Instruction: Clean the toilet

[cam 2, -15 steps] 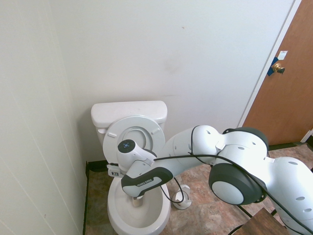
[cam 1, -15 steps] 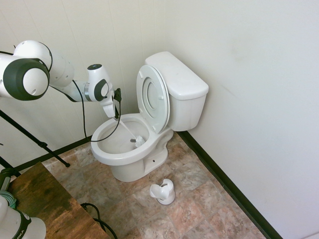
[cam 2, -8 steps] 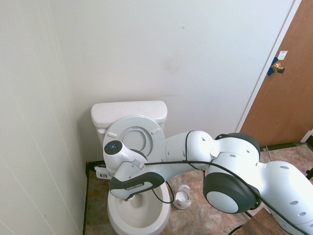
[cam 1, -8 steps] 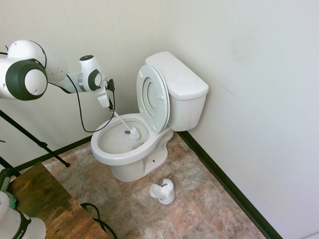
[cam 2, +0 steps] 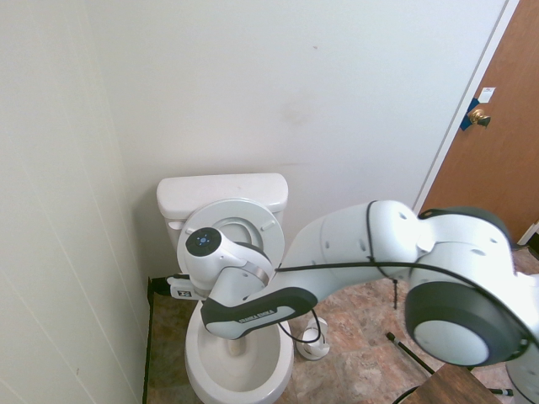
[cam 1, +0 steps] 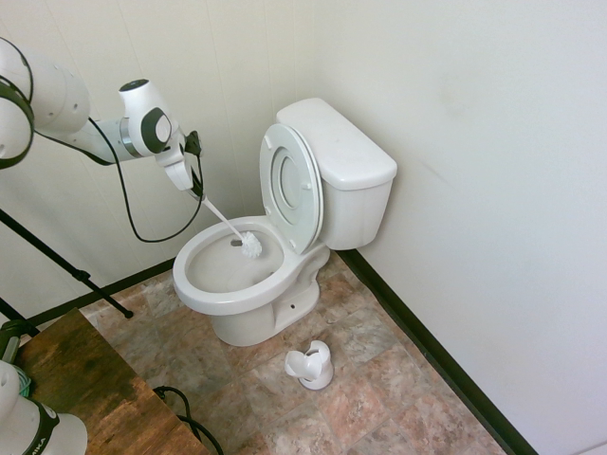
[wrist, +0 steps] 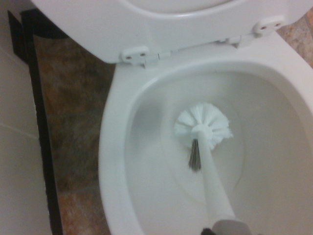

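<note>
Fingers (cam 1: 195,186) hidden behind brush (cam 1: 249,245) handle, over toilet (cam 1: 228,284) bowl.

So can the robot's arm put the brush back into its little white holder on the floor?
Probably yes: the holder stands open beside the toilet, nothing covering it, and the gripper holds the brush.
</note>
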Tool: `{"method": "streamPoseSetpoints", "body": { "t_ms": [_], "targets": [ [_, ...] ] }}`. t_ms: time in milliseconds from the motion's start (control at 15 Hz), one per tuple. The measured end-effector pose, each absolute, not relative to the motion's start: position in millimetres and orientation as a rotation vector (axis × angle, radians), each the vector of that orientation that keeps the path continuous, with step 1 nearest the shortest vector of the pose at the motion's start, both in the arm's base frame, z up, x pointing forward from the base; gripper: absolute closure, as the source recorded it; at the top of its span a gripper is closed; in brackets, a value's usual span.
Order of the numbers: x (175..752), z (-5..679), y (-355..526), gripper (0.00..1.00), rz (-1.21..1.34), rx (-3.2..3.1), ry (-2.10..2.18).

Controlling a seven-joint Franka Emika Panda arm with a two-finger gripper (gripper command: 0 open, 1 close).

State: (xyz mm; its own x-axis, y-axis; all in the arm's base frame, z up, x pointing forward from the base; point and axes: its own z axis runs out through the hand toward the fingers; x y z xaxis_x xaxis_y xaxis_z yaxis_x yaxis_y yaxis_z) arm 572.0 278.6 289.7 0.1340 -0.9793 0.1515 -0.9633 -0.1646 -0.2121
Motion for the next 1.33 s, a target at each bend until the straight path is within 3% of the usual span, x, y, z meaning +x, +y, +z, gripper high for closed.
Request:
{"method": "streamPoseSetpoints", "body": {
  "t_ms": [600,867,1333],
  "targets": [
    [476.3,377.1,87.7,1.0,-0.48,-1.959,2.26],
    [434.0,354.7,-7.3,1.0,-0.477,-1.919,2.276],
    [474.3,273.2,-59.4,1.0,-0.333,-1.968,2.265]
  ]
}}
